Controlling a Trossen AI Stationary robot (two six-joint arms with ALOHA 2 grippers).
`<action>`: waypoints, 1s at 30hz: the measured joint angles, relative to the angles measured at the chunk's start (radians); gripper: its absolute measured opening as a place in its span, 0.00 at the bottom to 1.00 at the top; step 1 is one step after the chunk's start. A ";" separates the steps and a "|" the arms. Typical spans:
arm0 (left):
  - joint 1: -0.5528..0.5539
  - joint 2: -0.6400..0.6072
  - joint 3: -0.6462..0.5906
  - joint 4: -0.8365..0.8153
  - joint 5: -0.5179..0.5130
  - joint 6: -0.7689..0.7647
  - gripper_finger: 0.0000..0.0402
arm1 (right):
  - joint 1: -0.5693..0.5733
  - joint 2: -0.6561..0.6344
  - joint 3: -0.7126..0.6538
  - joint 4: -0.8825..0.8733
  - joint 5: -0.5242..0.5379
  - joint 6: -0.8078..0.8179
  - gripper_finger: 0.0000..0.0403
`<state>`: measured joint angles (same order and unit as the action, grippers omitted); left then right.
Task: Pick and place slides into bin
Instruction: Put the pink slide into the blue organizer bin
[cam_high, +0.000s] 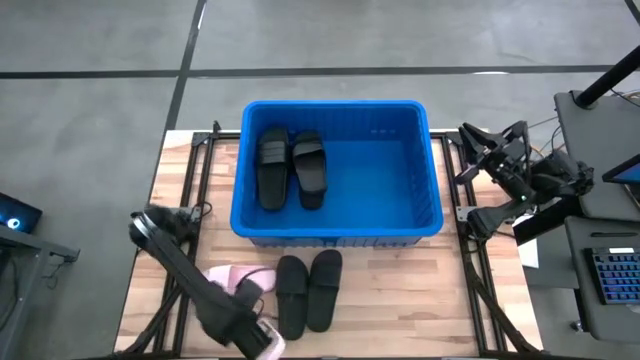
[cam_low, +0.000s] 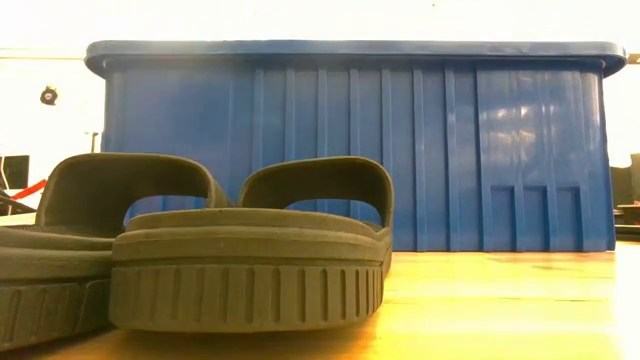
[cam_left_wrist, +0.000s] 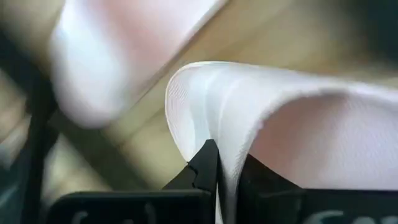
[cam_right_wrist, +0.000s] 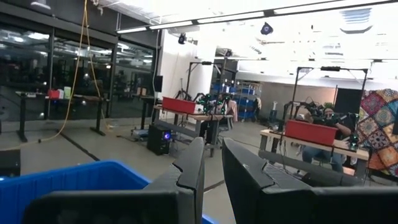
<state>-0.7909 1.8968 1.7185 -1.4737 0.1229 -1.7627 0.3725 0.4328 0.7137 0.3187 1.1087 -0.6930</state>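
Note:
The blue bin (cam_high: 338, 225) stands at the table's middle with two black slides (cam_high: 290, 168) lying side by side in its left part. Two more black slides (cam_high: 308, 290) lie soles down in front of it; they also show in the low view (cam_low: 250, 270). One pale pink slide (cam_high: 228, 277) lies on the table to their left. My left gripper (cam_high: 256, 336) is near the table's near edge, shut on the other pink slide (cam_left_wrist: 292, 124). My right gripper (cam_right_wrist: 213, 180) is off the table's right side beyond the bin, open by a narrow gap and empty. My left gripper pinches a thin curved wall of the pink slide (cam_left_wrist: 227, 163), seemingly its strap edge, between its two fingers (cam_left_wrist: 205, 165). The wall rises past the fingertips and curves over. Whether the slide is clear of the table cannot be told.
Dark frame rails (cam_high: 195, 190) run along the table's left and right sides. Bare wood (cam_high: 400, 300) lies in front of the bin to the right of the black slides. The bin's right part (cam_high: 385, 180) holds nothing. A keyboard (cam_high: 612, 280) and gear stand off the right edge.

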 joint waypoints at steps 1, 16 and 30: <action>0.008 -0.043 0.011 0.045 -0.091 0.019 0.00 | 0.000 0.000 0.003 0.001 0.000 0.000 0.12; 0.466 -0.337 0.020 0.845 -0.680 1.218 0.00 | 0.000 0.000 0.015 0.000 0.000 0.004 0.12; 0.960 -0.142 0.021 0.976 -0.702 1.775 0.00 | 0.000 0.001 0.032 0.001 0.003 0.124 0.12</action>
<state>0.1691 1.7552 1.7399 -0.4980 -0.5787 0.0127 0.3729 0.4335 0.7460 0.3199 1.1114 -0.5686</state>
